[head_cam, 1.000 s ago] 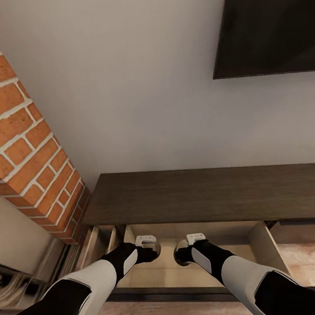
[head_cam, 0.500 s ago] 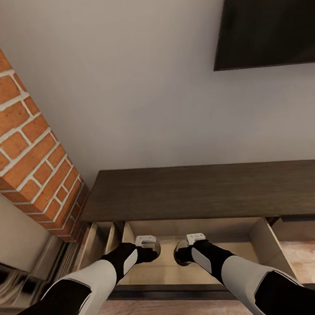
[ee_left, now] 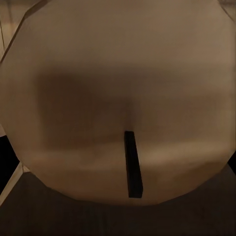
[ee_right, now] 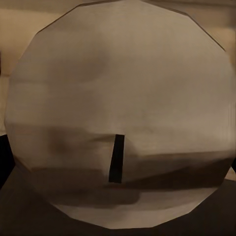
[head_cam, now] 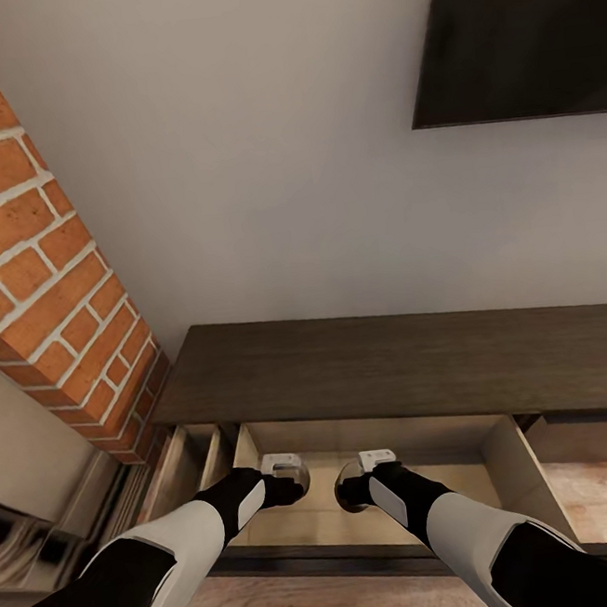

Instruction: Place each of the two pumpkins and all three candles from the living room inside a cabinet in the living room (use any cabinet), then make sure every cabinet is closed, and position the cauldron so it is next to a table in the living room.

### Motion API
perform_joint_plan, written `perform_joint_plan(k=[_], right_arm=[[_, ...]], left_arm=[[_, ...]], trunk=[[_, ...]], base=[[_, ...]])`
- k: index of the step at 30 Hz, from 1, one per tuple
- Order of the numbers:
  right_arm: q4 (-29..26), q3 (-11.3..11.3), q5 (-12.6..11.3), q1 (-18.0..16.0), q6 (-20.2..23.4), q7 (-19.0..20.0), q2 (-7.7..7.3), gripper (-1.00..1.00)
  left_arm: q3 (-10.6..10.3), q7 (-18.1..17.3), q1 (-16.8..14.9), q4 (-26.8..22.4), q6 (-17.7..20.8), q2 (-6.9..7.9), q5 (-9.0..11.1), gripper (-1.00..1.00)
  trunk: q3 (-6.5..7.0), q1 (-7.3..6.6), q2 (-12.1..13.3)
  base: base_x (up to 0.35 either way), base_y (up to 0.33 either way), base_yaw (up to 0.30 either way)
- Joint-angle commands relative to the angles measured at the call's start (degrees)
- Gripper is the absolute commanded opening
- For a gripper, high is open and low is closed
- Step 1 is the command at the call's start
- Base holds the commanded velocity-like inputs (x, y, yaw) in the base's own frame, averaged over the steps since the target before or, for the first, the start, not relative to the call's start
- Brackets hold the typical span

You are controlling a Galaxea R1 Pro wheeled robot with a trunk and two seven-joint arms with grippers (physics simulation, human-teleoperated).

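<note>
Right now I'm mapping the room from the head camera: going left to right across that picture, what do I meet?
Brick column → open drawer of the cabinet → black screen on the wall.

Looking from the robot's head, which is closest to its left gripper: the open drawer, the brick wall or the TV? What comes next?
1. Open drawer, right below the left gripper.
2. Brick wall, off to the left.
3. TV, high on the right, farthest.

Cabinet dark brown, drawer inside pale beige; brick column orange-red, pale mortar.
</note>
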Motion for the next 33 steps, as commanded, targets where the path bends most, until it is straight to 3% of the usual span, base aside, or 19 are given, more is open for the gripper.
perform_joint_plan(k=[1, 10, 24, 33], right_arm=[[-0.1, 0.4, -0.5, 0.0, 0.2, -0.4, 0.00, -1.00], [-0.1, 0.3, -0.5, 0.0, 0.2, -0.4, 0.00, -1.00], [-0.1, 0.4, -0.5, 0.0, 0.2, -0.4, 0.00, -1.00], [-0.1, 0.4, -0.5, 0.0, 0.2, -0.4, 0.00, -1.00]], left_arm=[[-0.5, 0.0, 0.0, 0.0, 0.2, 0.00, 0.5, -1.00], [-0.5, 0.0, 0.0, 0.0, 0.2, 0.00, 0.5, -1.00], [-0.5, 0.0, 0.0, 0.0, 0.2, 0.00, 0.5, -1.00], [-0.5, 0.0, 0.0, 0.0, 0.2, 0.00, 0.5, -1.00]], trunk=[[-0.04, -0.01, 0.0], [-1.66, 1.97, -3.6], [-1.66, 1.97, -3.6], [-3.27, 3.95, -7.2]], base=[[0.000, 0.000, 0.000], [0.000, 0.000, 0.000], [0.000, 0.000, 0.000], [0.000, 0.000, 0.000]])
